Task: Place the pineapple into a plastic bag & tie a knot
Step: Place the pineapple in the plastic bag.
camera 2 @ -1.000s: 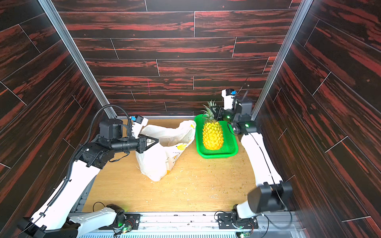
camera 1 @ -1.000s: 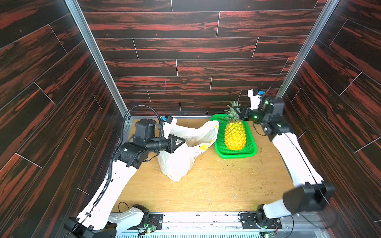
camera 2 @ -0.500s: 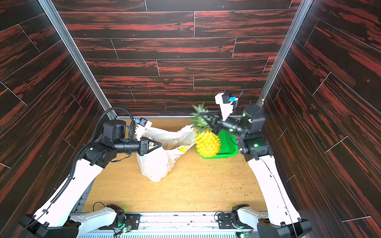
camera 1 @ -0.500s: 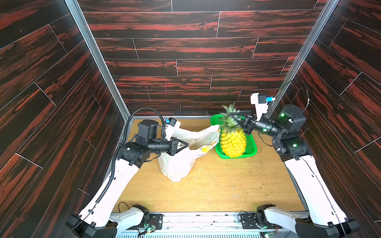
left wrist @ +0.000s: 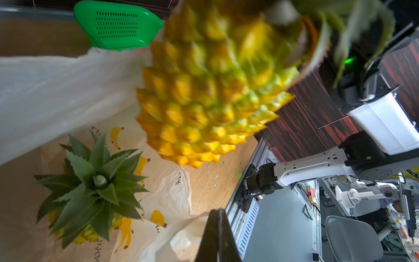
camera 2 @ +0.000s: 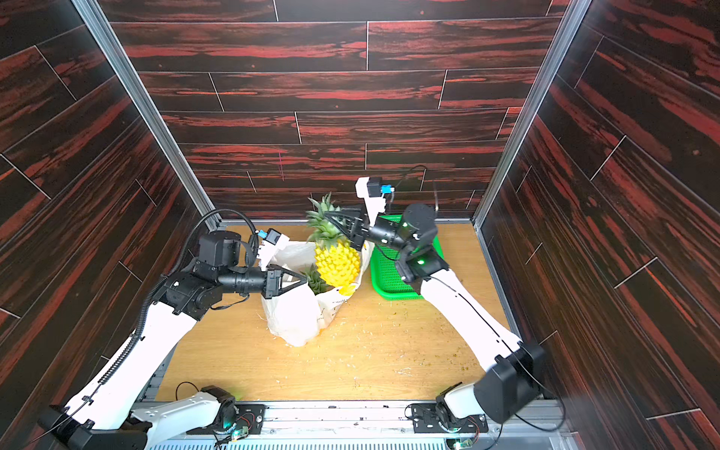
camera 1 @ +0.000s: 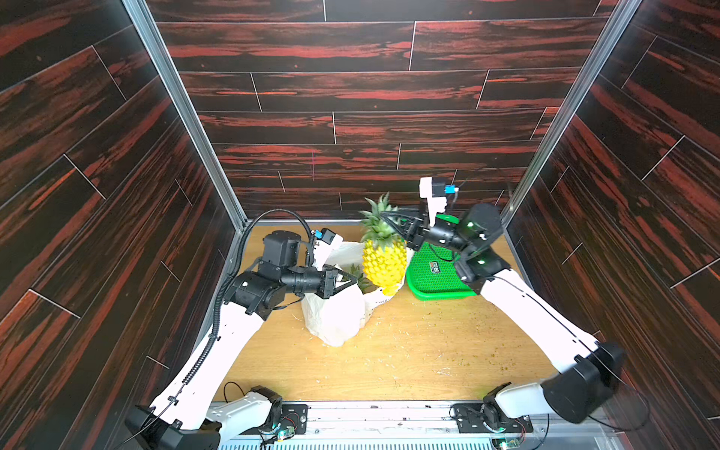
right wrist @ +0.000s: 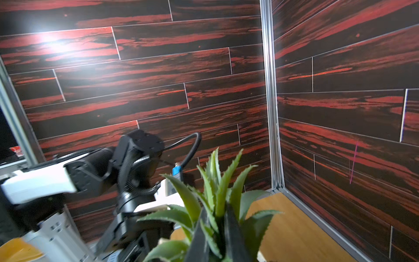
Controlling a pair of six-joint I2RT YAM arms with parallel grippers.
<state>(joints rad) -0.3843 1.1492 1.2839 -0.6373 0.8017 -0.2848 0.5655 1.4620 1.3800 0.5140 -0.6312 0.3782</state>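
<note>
The yellow pineapple [camera 1: 383, 261] [camera 2: 337, 265] hangs upright over the open mouth of the white banana-print plastic bag [camera 1: 335, 315] [camera 2: 292, 315]. My right gripper [camera 1: 385, 216] [camera 2: 330, 215] is shut on its green crown [right wrist: 215, 181], the fingers [right wrist: 232, 229] pinching the leaves. In the left wrist view the pineapple [left wrist: 204, 90] looms blurred above the bag [left wrist: 45, 90]. My left gripper [camera 1: 350, 278] [camera 2: 302, 278] [left wrist: 217, 212] is shut on the bag's near rim and holds it up. A knot is not in view.
Another pineapple's crown [left wrist: 90, 181] [camera 1: 361, 278] shows inside the bag. The green mesh basket [camera 1: 436, 272] [camera 2: 389, 272] [left wrist: 118, 25] lies behind and right of the bag. Small crumbs litter the wooden tabletop [camera 1: 428, 350]. Dark panel walls close in three sides.
My right arm lifted the pineapple by its crown out of the green basket and carried it left, over the bag's mouth. The left gripper kept its hold on the bag.
</note>
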